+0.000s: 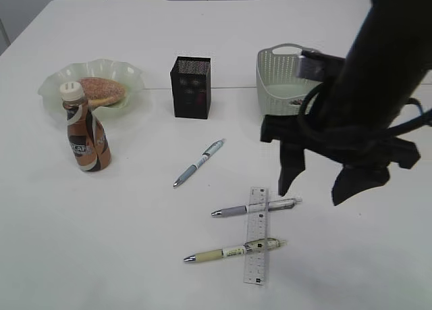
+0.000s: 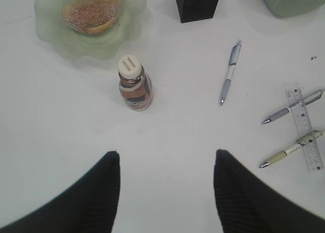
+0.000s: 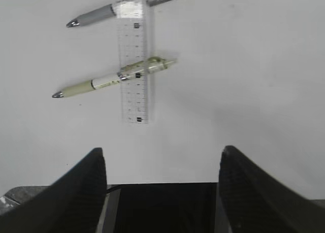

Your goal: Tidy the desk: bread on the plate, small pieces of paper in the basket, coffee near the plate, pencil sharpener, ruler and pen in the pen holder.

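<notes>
Because two pens lie across the clear ruler (image 1: 257,237) at the spread, empty right gripper's (image 1: 317,185) seven o'clock, a pinch there could scatter them.

The exterior cam is looking down at a slant across the table (image 1: 135,256). Both wrist cams are pointing down from above it, sharing the ruler (image 3: 134,65).

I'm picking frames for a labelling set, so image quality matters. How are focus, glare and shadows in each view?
Exterior view: the right tool and its arm are a dark, slightly soft silhouette, while the ruler reads clearly; shadows are faint. Left wrist view: evenly lit, with the coffee sharp and casting a soft shadow. Right wrist view: the white desk looks flat and washed, and the near fingers are dark.
</notes>
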Robot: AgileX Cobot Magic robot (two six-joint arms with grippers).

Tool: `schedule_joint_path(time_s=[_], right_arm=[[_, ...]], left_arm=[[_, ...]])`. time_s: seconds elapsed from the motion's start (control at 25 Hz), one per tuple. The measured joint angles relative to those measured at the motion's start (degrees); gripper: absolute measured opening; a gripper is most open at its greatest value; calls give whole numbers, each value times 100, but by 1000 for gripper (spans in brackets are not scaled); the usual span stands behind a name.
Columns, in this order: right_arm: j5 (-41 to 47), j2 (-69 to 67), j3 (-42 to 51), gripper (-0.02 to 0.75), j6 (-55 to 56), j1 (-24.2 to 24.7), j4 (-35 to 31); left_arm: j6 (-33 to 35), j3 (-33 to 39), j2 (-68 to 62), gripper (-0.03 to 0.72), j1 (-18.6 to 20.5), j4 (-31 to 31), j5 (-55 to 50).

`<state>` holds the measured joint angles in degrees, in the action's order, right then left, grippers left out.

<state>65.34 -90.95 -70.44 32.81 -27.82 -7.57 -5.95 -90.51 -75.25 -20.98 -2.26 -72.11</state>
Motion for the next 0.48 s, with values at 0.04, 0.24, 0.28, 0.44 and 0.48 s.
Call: schedule_joint_path(time_s=[0.04, 0.24, 0.28, 0.44, 0.48], right_arm=[[-12, -160, -67, 510, 4, -76, -16], [145, -1017, -794, 510, 13, -224, -16], [171, -1161, -984, 510, 1, -224, -16], [349, -1453, -1502, 510, -225, -224, -6], [352, -1478, -1528, 510, -236, -224, 3]], left_arm=[[0, 0, 0, 431, 0, 0, 0], [0, 0, 0, 410, 0, 20, 0], [0, 0, 0, 406, 0, 20, 0], [0, 0, 0, 398, 0, 20, 0], [0, 0, 0, 397, 0, 20, 0]])
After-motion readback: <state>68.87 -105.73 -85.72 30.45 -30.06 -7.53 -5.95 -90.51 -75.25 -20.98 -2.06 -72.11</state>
